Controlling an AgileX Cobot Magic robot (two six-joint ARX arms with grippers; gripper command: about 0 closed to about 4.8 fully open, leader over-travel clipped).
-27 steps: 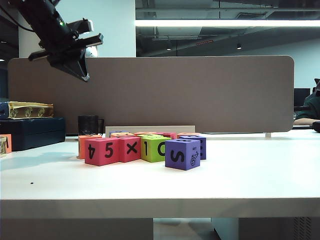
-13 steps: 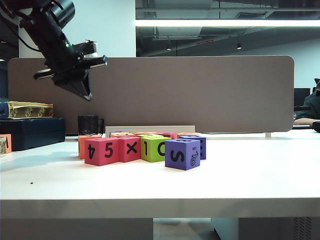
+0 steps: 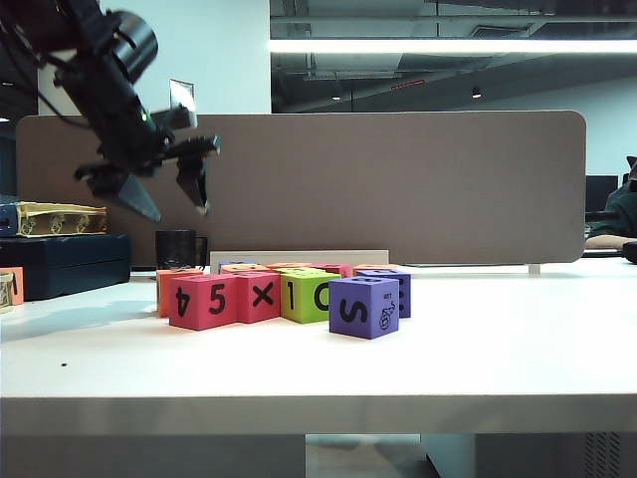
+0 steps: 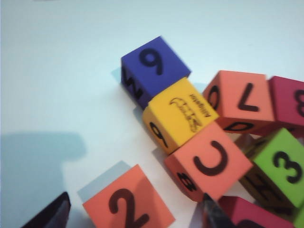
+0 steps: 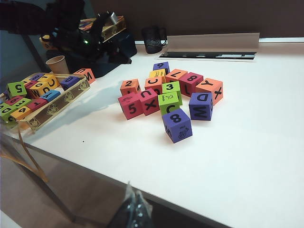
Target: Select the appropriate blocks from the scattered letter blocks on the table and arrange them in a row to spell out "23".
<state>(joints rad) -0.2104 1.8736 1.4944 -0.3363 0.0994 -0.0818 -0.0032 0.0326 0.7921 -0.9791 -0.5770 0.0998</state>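
We see the left pincer (image 3: 171, 191) spread wide, empty, above the orange "2" block (image 4: 129, 204); the right pincer (image 5: 134, 209) looks closed, though blurry.

An orange block topped with a black "2" (image 4: 128, 204) lies flat on the white surface (image 4: 57, 85), just apart from the cluster (its nearest neighbour shows "C"). A lime-green block topped "3" (image 4: 280, 166) sits within the cluster, tilted.

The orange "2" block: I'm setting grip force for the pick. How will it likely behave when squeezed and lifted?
The orange "2" block, under the open left gripper, looks like matte foam: probably light, slightly squashy, not slippery. Its flat faces shouldn't roll. It sits apart from its neighbours, so lifting likely disturbs nothing.
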